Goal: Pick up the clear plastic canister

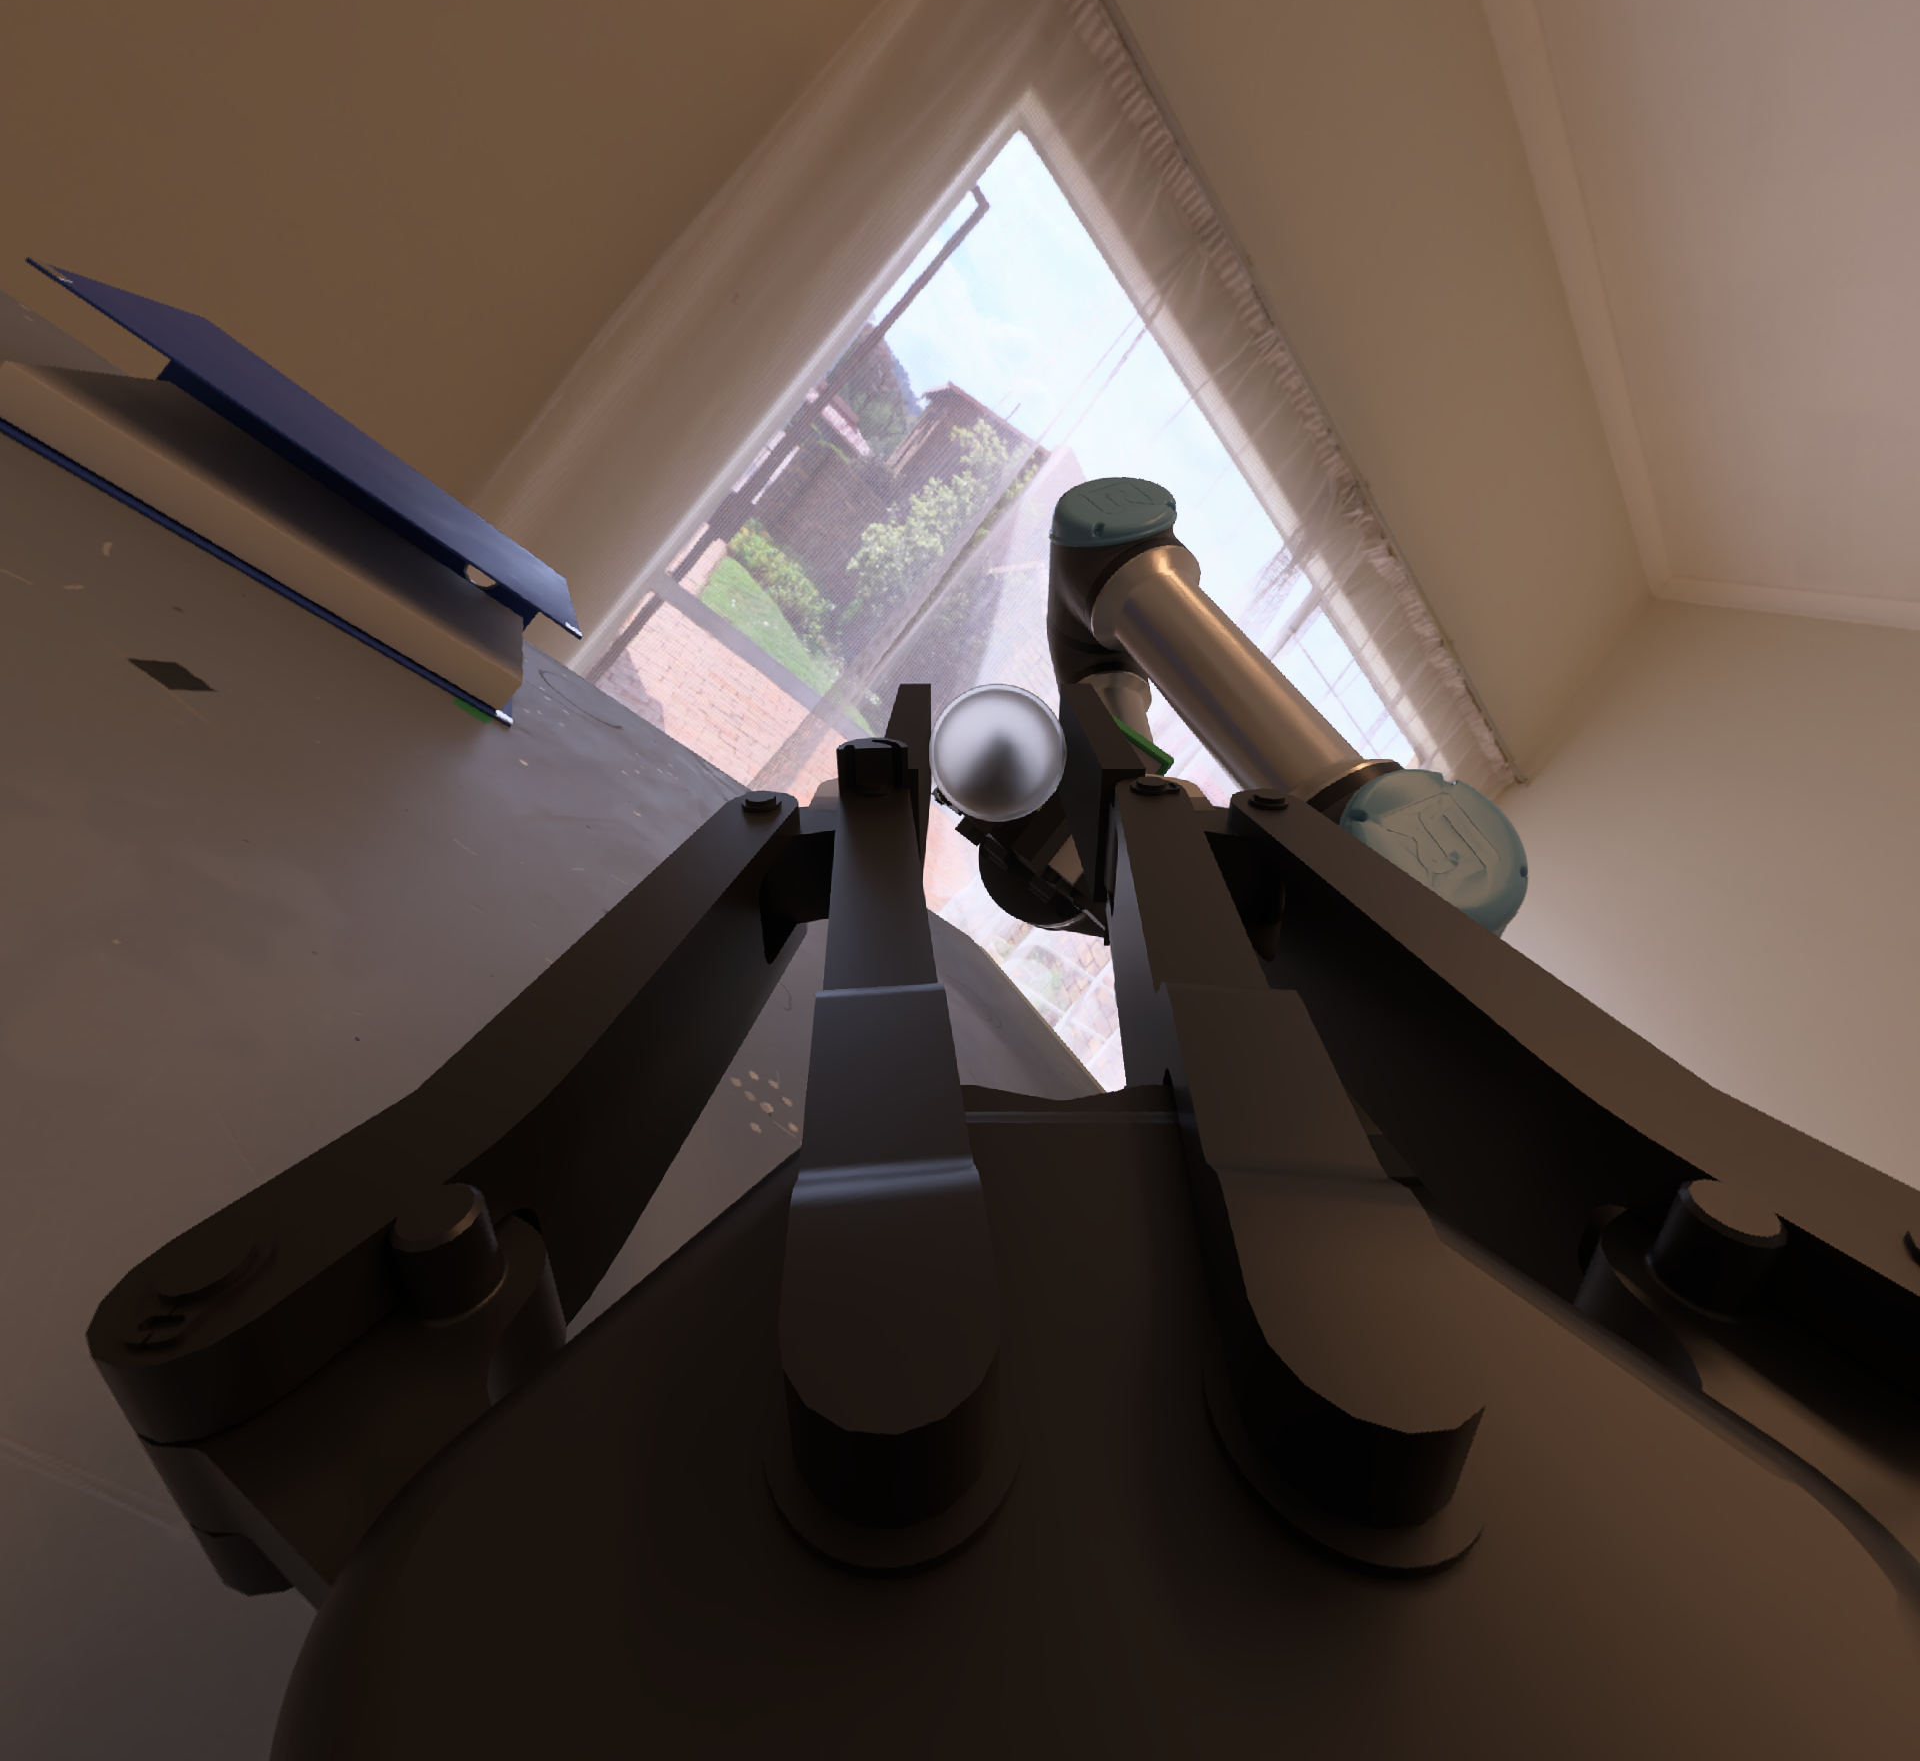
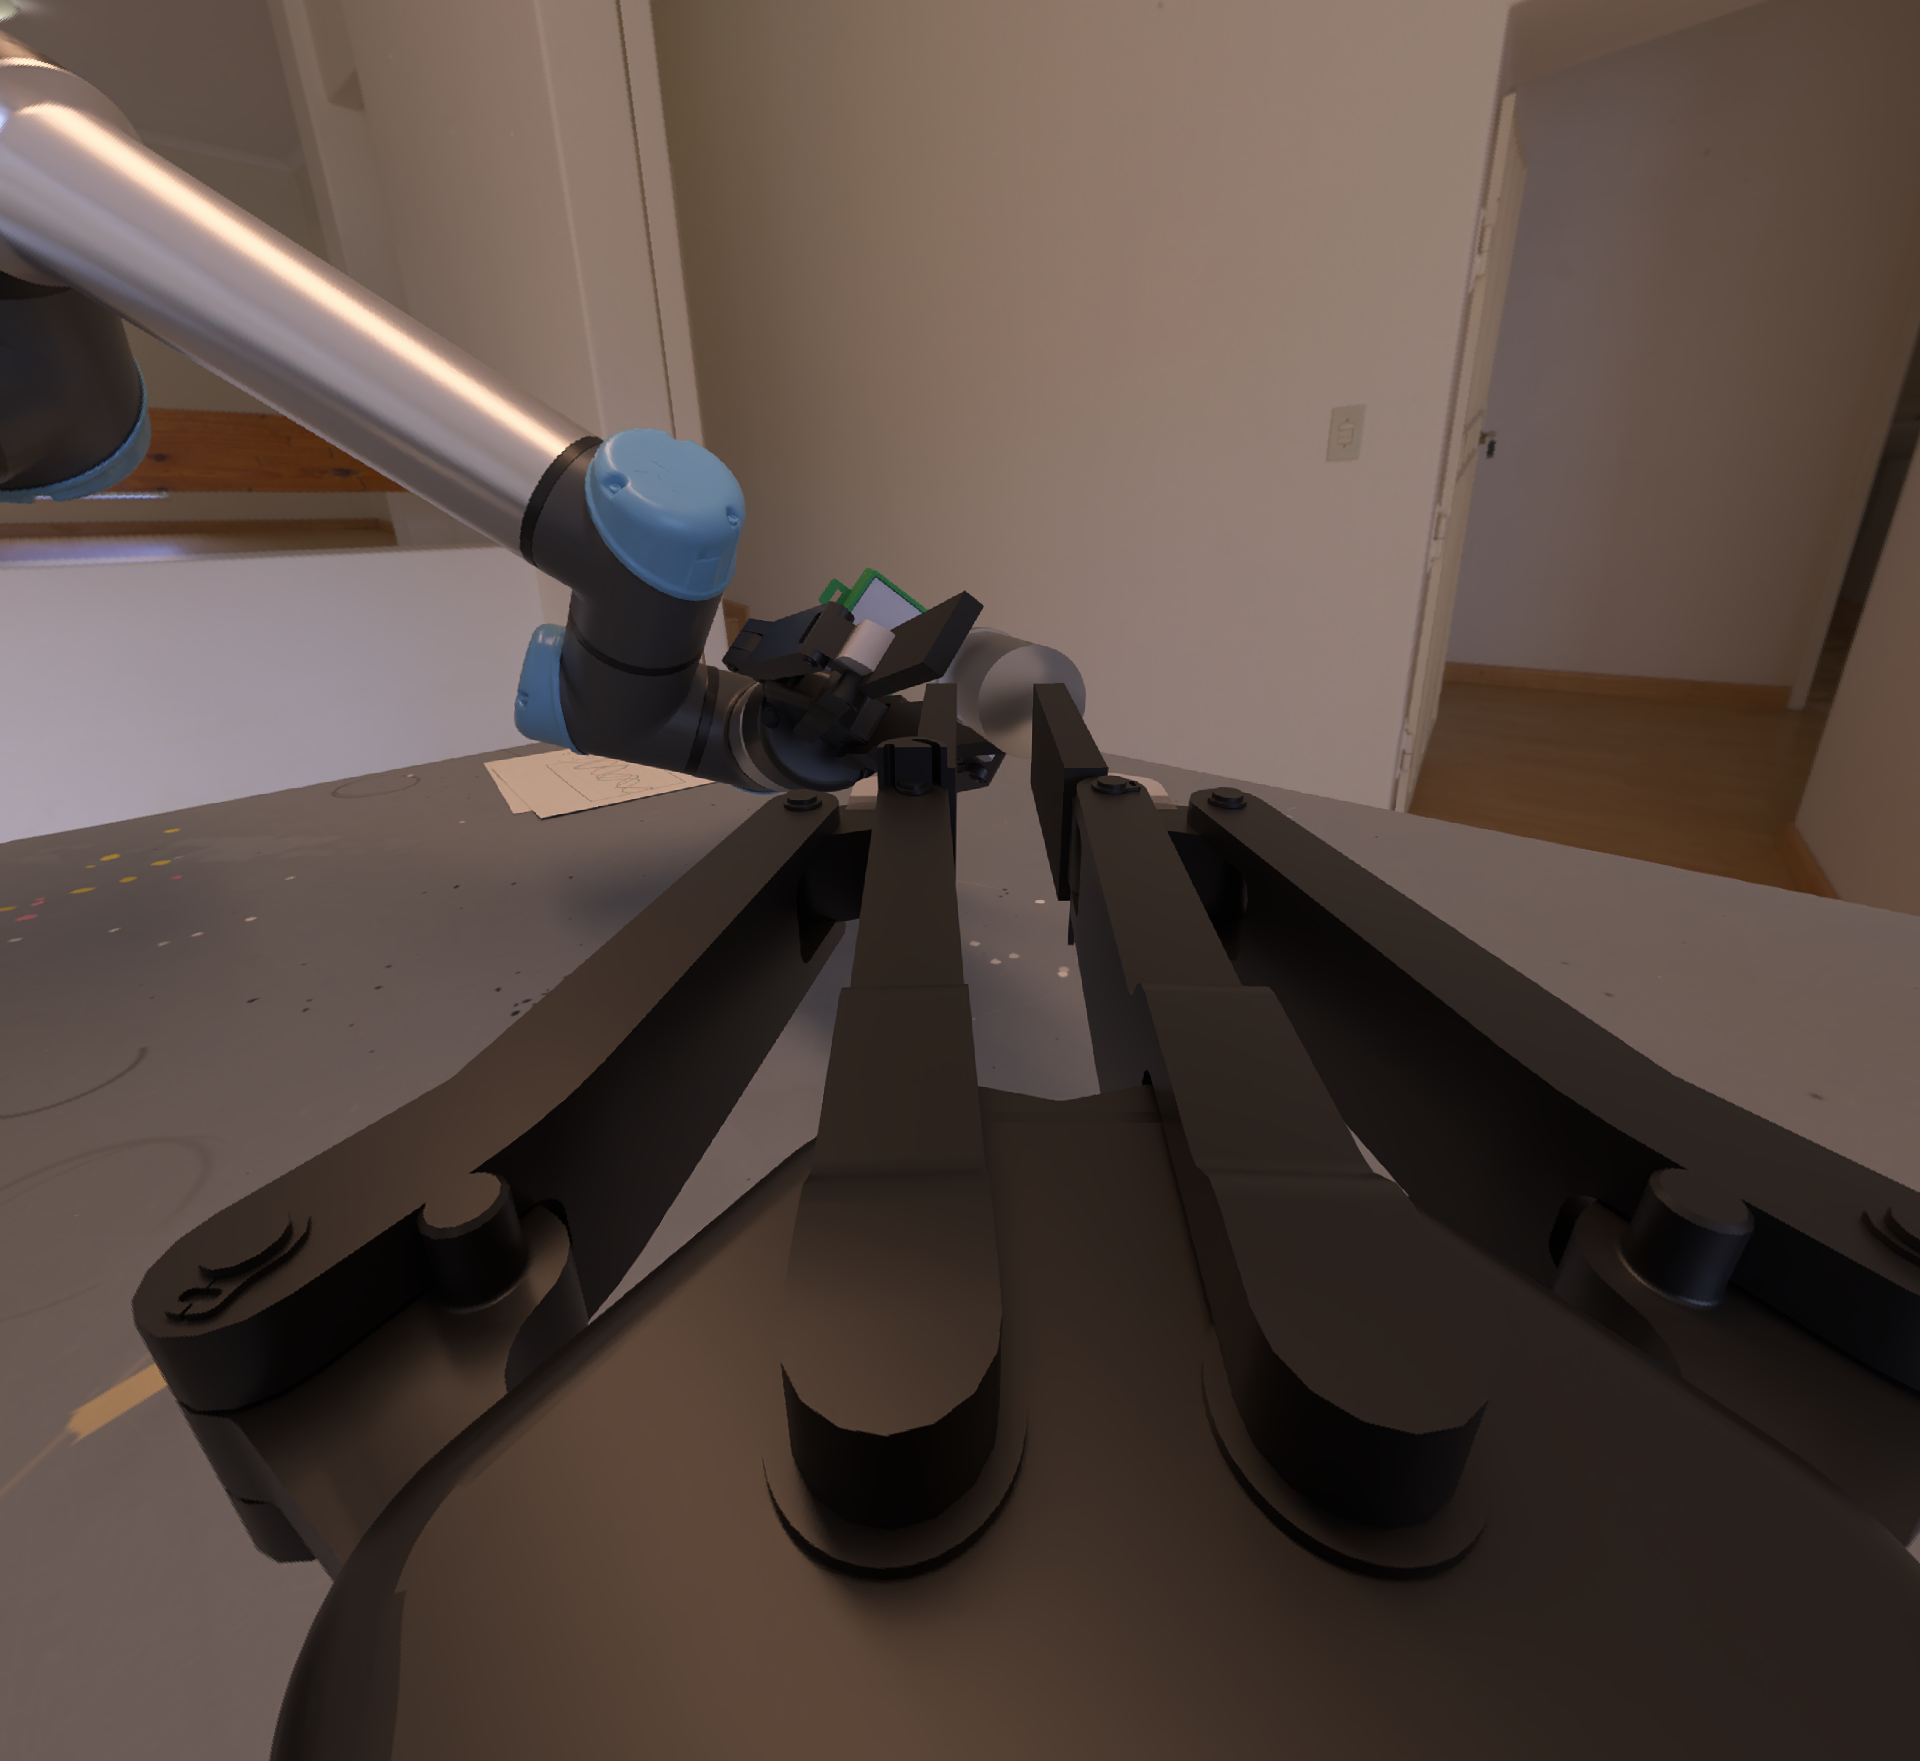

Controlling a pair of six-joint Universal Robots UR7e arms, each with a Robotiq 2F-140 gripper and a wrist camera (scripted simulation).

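The canister [image 1: 997,753] shows end-on in the left wrist view as a silvery round shape. My left gripper [image 1: 1000,743] is shut on it, a finger on each side, and holds it in the air beyond the table edge. In the right wrist view the canister [image 2: 1023,667] is a pale grey cylinder sticking out from the left gripper [image 2: 883,662], just beyond my right gripper [image 2: 994,714]. The right gripper's jaws stand a narrow gap apart with nothing between them. The right gripper [image 1: 1039,870] also shows close behind the canister in the left wrist view.
A thick book with blue covers and pale pages lies on the dark table [image 1: 260,828]. Sheets of paper [image 2: 592,781] lie on the table [image 2: 312,932] under the left arm [image 2: 312,329]. The right arm [image 1: 1247,662] crosses in front of a window. A small green-edged thing [image 2: 883,599] shows behind the left gripper.
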